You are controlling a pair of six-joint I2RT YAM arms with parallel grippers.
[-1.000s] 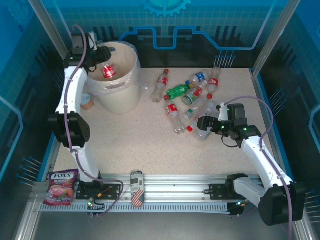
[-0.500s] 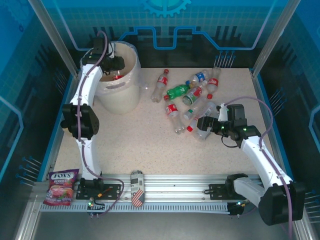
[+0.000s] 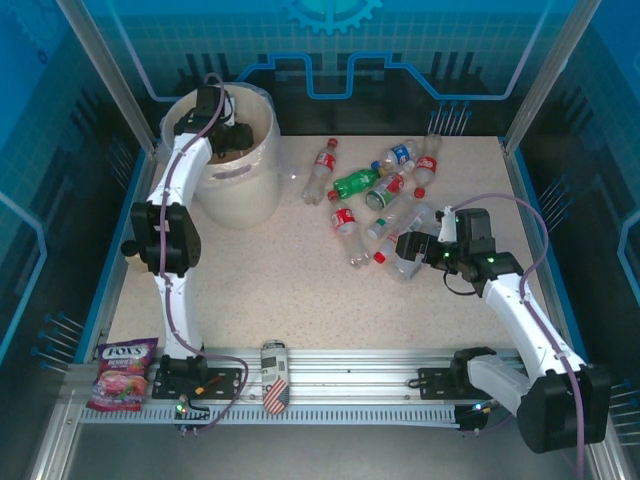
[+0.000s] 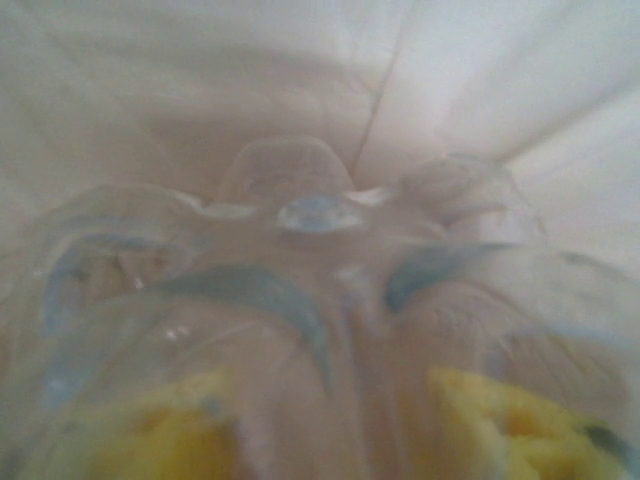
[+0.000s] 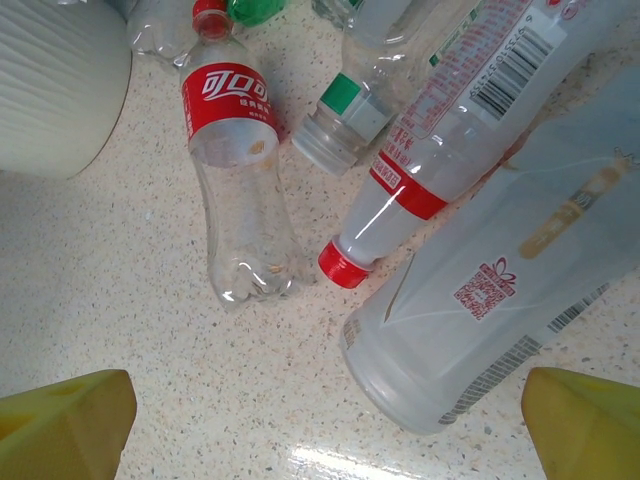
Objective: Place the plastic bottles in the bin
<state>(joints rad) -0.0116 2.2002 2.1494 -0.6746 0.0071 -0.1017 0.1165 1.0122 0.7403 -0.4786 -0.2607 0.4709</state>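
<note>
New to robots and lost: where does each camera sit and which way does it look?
Top external: above and behind the bases, looking down on table, bin, bottles; left arm, right arm show.
Left wrist: faces into the bin; clear bottle between left gripper fingers.
Right wrist: faces down at bottles; right gripper fingertips at bottom corners.
Shared by top and right wrist: the red-labelled bottle.

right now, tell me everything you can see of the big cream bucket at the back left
The large round cream-white plastic bucket stands upright far left on the speckled table. Its walls look ribbed and opaque, with an oval handle cut-out just under the near rim. The left end effector reaches inside it, a clear plastic bottle between its fingers.
</note>
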